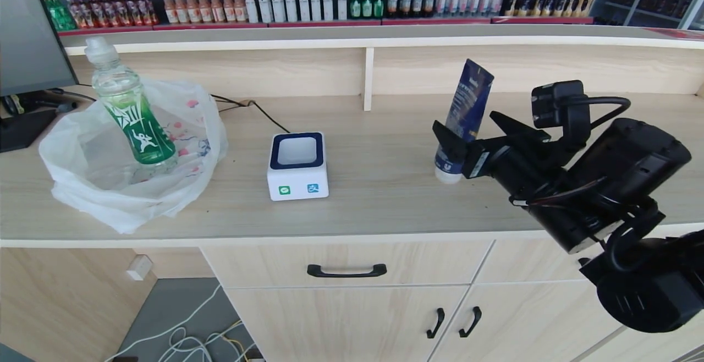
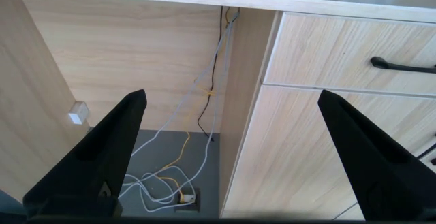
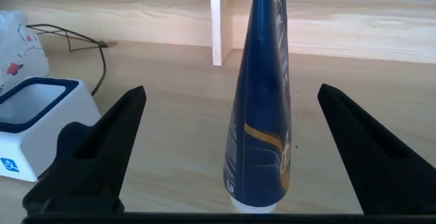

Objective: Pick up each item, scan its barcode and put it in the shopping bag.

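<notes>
A dark blue tube (image 1: 465, 111) stands upright on its white cap on the right part of the wooden counter (image 1: 374, 202). My right gripper (image 1: 476, 131) is open, one finger on each side of the tube (image 3: 262, 115) without touching it. A white scanner box (image 1: 297, 166) with a dark blue rim sits at the counter's middle. At the left lies an open white plastic shopping bag (image 1: 82, 186) holding an upright green-labelled bottle (image 1: 135, 114). My left gripper (image 2: 231, 94) is open and holds nothing, low in front of the cabinet below the counter.
A raised wooden ledge with a divider (image 1: 368, 76) backs the counter. A monitor (image 1: 27, 32) stands at the far left, and a black cable (image 1: 258, 109) runs behind the scanner. Drawers with black handles (image 1: 346, 270) are below. Loose cables (image 2: 170, 183) lie on the floor.
</notes>
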Motion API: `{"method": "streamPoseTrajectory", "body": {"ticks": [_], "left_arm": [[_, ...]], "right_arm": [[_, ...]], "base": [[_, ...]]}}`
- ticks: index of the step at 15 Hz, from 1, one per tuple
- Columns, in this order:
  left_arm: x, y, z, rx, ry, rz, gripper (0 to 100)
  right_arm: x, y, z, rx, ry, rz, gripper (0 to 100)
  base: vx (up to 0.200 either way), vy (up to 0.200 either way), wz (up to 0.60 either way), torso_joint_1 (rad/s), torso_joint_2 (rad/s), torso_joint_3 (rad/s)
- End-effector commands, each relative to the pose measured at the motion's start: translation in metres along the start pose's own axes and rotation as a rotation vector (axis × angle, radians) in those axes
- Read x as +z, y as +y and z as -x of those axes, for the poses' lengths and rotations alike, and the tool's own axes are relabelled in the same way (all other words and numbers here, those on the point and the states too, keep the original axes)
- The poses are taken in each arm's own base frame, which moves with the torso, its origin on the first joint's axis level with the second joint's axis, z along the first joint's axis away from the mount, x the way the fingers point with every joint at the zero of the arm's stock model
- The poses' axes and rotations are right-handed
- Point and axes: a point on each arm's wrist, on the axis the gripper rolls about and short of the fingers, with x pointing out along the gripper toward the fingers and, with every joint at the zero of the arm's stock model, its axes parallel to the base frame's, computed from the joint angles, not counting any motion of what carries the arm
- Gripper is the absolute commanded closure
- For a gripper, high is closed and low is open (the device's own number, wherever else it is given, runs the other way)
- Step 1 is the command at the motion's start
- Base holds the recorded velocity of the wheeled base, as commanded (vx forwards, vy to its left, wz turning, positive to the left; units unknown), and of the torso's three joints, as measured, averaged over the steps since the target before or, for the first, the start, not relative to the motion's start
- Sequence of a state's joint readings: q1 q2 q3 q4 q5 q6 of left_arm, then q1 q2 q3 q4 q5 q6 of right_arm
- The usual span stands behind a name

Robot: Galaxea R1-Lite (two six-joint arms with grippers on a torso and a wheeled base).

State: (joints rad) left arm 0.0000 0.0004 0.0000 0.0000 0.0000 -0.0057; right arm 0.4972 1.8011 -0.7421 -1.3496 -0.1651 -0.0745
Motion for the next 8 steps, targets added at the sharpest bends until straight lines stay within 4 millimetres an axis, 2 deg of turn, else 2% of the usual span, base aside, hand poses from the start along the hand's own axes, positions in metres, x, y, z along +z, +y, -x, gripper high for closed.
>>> {"method": "streamPoseTrajectory", "body": {"ticks": [1, 3, 4, 8], "left_arm": [[0.000, 0.000, 0.000, 0.000, 0.000, 0.000, 0], [0.000, 0.000, 0.000, 0.000, 0.000, 0.000, 0], [0.000, 0.000, 0.000, 0.000, 0.000, 0.000, 0], [0.000, 0.000, 0.000, 0.000, 0.000, 0.000, 0]], "right_arm": [[-0.006, 0.005, -0.017, 0.002, 0.001, 0.004, 0], [-0.009, 0.010, -0.024, -0.038, 0.000, -0.001, 0], [-0.009, 0.013, -0.035, -0.091, -0.016, -0.013, 0], [-0.021, 0.014, -0.043, -0.148, 0.003, -0.028, 0]], "base": [[0.000, 0.000, 0.00, 0.000, 0.00, 0.000], [0.000, 0.000, 0.00, 0.000, 0.00, 0.000], [0.000, 0.000, 0.00, 0.000, 0.00, 0.000], [0.000, 0.000, 0.00, 0.000, 0.00, 0.000]]}}
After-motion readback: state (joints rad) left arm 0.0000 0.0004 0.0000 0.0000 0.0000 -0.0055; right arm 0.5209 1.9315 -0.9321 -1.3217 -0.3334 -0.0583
